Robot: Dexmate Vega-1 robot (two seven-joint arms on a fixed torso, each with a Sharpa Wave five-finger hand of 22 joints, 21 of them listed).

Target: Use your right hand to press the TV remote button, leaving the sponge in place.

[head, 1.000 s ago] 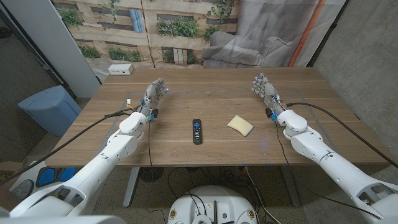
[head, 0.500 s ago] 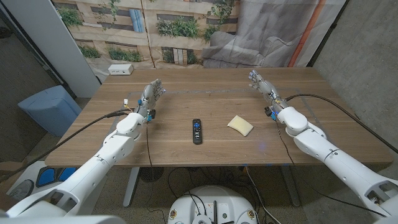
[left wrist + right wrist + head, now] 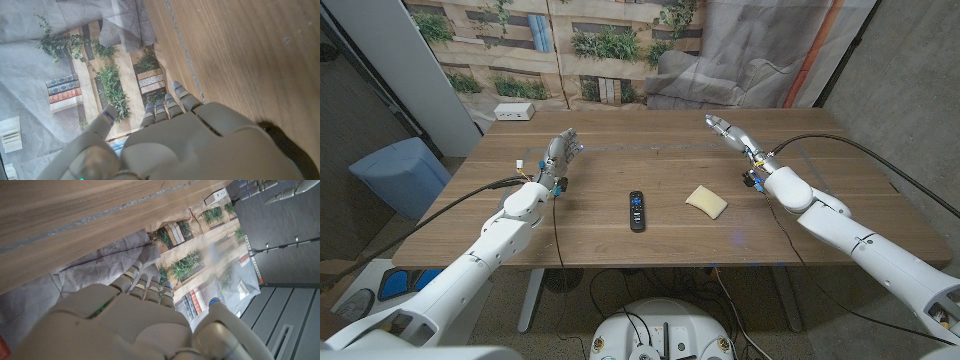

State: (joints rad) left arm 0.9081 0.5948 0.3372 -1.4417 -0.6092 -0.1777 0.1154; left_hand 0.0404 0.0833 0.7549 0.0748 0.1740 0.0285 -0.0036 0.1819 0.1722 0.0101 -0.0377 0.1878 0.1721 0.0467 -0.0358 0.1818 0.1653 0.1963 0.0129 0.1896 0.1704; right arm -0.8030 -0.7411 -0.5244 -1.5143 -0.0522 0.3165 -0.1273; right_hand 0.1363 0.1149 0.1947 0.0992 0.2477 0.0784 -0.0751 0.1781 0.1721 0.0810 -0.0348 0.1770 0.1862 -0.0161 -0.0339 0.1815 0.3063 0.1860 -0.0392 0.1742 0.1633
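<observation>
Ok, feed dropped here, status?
Both hands open: left hand, right hand. Black TV remote untouched mid-table. Yellow sponge lies beside it, between remote and right hand.

remote [image 3: 636, 210] sits mid-table, toward the near edge | sponge [image 3: 706, 201] just right of the remote, not touching | left hand [image 3: 559, 155] up-left of the remote, well apart | right hand [image 3: 732, 134] behind the sponge, right of the remote | power strip [image 3: 514, 112] way back-left of the remote on the table [image 3: 650, 140] corner
</observation>
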